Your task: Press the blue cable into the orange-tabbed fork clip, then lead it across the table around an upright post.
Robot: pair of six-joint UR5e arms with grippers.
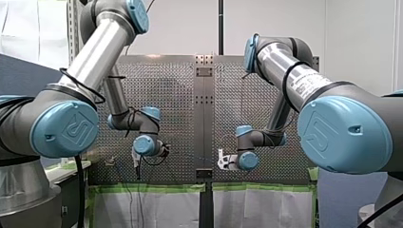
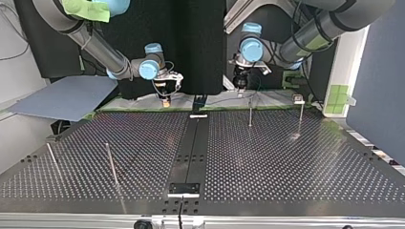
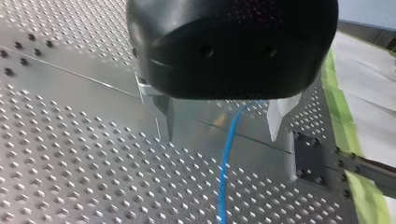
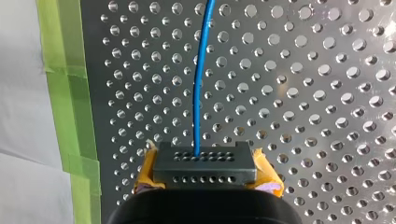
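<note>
The blue cable point(image 3: 229, 158) ran left-right from our right gripper point(image 4: 204, 164), clamped on it, to our left gripper point(image 3: 222, 136), which straddled it with fingers point(image 3: 168, 116) wide apart.

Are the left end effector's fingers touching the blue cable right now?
Apart. The left wrist view shows the blue cable running between my left end effector's open fingers, with bare table visible on both sides of it.

White wall point(image 1: 180, 28) stood behind; green tape point(image 1: 152, 188) edged perforated table point(image 2: 286, 162); grey board point(image 2: 62, 98) lay at top view's left.
</note>
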